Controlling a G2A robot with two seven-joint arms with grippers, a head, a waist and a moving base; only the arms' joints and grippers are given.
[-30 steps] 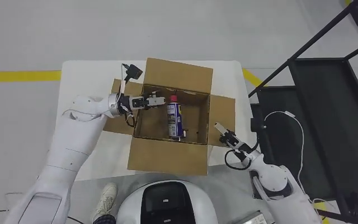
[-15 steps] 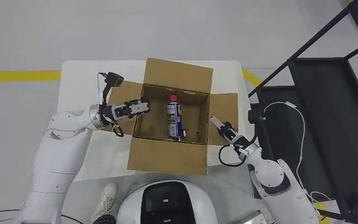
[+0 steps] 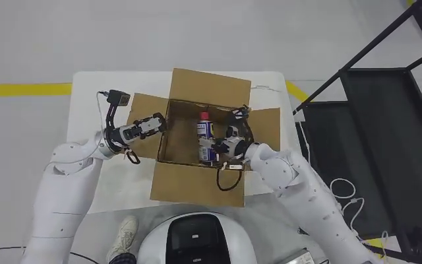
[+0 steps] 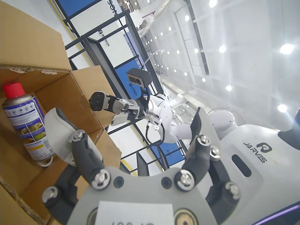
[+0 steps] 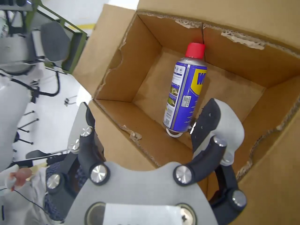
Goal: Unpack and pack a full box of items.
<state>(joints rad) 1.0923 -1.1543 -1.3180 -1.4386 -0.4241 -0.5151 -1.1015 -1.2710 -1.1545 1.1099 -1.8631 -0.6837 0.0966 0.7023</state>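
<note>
Spray can, red-capped, lay on its side on the floor of the cardboard box, yellow lettering facing my right wrist view and its pictured label the left; my right gripper, jaws spread and empty, had swung in beside it, while my left gripper, likewise spread, had withdrawn over the left flap.
</note>
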